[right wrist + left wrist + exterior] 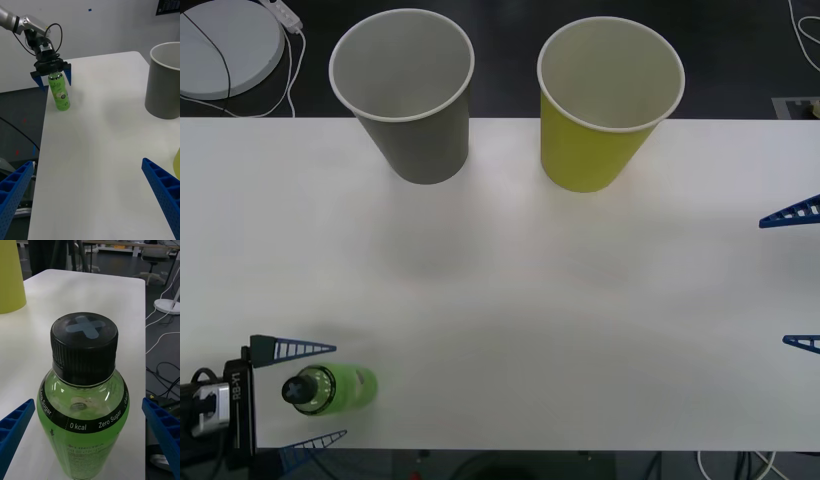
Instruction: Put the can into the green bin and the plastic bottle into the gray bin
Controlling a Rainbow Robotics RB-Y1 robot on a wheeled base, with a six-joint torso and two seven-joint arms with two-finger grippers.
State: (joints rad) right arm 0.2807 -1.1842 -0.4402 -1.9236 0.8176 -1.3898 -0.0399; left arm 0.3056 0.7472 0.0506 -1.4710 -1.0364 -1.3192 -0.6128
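The left hand (50, 79) has blue ribbed fingers, a black wrist and a silver arm.

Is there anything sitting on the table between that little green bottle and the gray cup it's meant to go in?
Nothing visible does. The plastic bottle stands upright at the near left edge, between the open fingers of the left tool. Bare white table lies between it and the gray bin at the far side. The green bin stands off to the side.

The plastic bottle (84, 420) is glossy translucent plastic under a ribbed matt cap (84, 347); the table (530, 300) is smooth, matt white.
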